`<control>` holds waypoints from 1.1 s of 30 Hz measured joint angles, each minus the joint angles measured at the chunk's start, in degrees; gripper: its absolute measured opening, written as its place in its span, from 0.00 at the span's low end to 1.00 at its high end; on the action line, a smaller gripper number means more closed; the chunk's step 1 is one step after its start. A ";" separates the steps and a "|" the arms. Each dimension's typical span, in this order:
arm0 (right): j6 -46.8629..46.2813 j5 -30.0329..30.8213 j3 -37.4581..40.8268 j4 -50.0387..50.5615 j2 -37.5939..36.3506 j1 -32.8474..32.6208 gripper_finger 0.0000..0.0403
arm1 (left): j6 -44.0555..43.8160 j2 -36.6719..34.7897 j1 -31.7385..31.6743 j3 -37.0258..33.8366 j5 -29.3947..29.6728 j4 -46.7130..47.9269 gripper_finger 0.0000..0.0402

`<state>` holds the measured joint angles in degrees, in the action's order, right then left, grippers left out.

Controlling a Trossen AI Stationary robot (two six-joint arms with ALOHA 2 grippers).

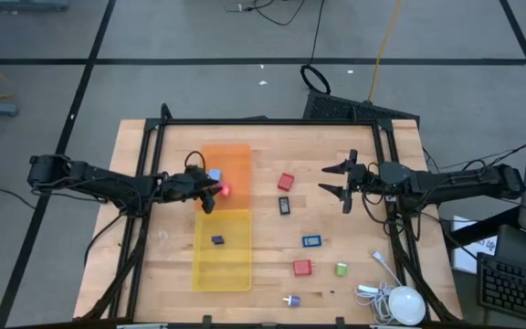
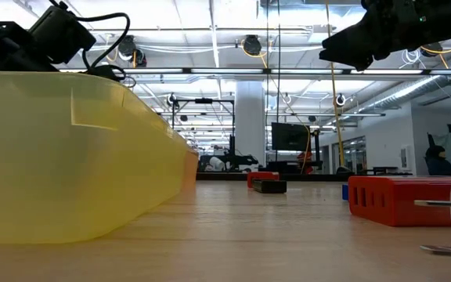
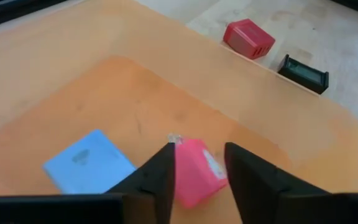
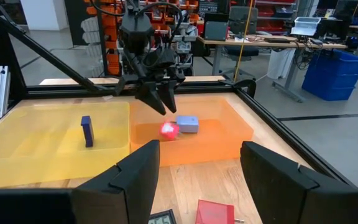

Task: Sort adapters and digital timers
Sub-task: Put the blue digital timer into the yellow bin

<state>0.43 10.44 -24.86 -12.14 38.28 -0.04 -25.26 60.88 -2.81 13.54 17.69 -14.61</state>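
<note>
1. Fingers of the left claw [image 3: 199, 149] stand a narrow gap apart and hold nothing. The right wrist view shows their tips hanging clear above the floor of the orange tray [image 3: 278, 118].
2. Directly under the claw lies the pink adapter [image 3: 194, 171], tilted on the tray floor. A light blue adapter [image 3: 89, 165] lies just beside it.
3. Beyond the tray wall, ahead of the claw, a red adapter [image 3: 248, 37] and a black timer [image 3: 303, 73] sit on the table.
4. Next to the orange tray is a yellow tray [image 1: 231, 265] with one dark blue timer [image 1: 217, 240] standing in it.
5. Well apart from the left claw, the right claw [image 1: 341, 180] hovers over the table with its fingers wide and empty.
6. Unsorted pieces farther out include a blue timer [image 1: 311, 241], a second red adapter [image 1: 301, 267] and a green adapter [image 1: 341, 269].
7. Risks, as I judge them:
   - If the claw drops or swings low, its tips could knock the pink adapter or push the blue one.
   - If it pulls out too flat, it could catch the tray wall and shift the tray.
   - The red adapter and black timer lie close together, so a wide grab could take both.
</note>
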 joint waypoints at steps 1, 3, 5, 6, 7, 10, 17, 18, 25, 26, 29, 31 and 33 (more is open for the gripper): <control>0.00 0.00 0.00 0.00 0.00 -0.02 0.53 | 0.00 0.00 0.00 0.00 -0.08 0.01 0.30; 0.00 0.00 0.00 0.00 0.00 -0.02 0.53 | 0.26 0.00 0.00 0.00 -0.10 0.02 0.24; 0.00 0.00 0.00 0.00 0.00 0.00 0.53 | 0.76 0.00 0.00 0.00 -0.10 0.02 0.19; 0.00 0.02 0.00 0.00 0.00 0.00 0.53 | 0.79 0.00 0.00 0.00 -0.10 0.02 0.17; 0.00 0.00 0.00 0.00 0.00 0.00 0.53 | 0.81 0.00 0.00 0.00 -0.10 0.02 0.14; 0.02 0.01 0.00 0.00 0.00 -0.02 0.53 | 0.94 0.00 0.00 0.00 -0.06 0.04 0.09; 0.02 0.00 0.00 0.00 0.00 0.00 0.53 | 0.96 0.00 0.00 0.00 0.23 0.04 0.01; 0.02 0.00 0.00 0.00 0.00 0.00 0.53 | 0.96 0.00 0.00 0.00 0.30 0.04 0.01; 0.02 0.00 0.00 0.00 0.00 0.00 0.53 | 1.04 0.00 0.00 0.00 0.42 -0.09 0.08; 0.02 0.00 0.00 0.00 0.00 -0.02 0.53 | 1.07 0.00 0.00 0.00 0.42 -0.09 0.08; 0.07 0.01 0.00 0.00 0.00 -0.01 0.53 | 1.07 0.00 0.00 0.00 0.42 -0.13 0.07; 0.22 0.01 0.00 0.00 0.00 0.00 0.53 | 1.07 0.00 0.00 0.00 0.42 -0.16 0.06; 0.22 0.00 0.00 0.00 0.00 -0.01 0.53 | 1.07 0.00 0.00 0.00 0.42 -0.20 0.04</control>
<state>0.64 10.44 -24.86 -12.14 38.28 -0.04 -24.18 60.88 -2.81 13.54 18.11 -14.81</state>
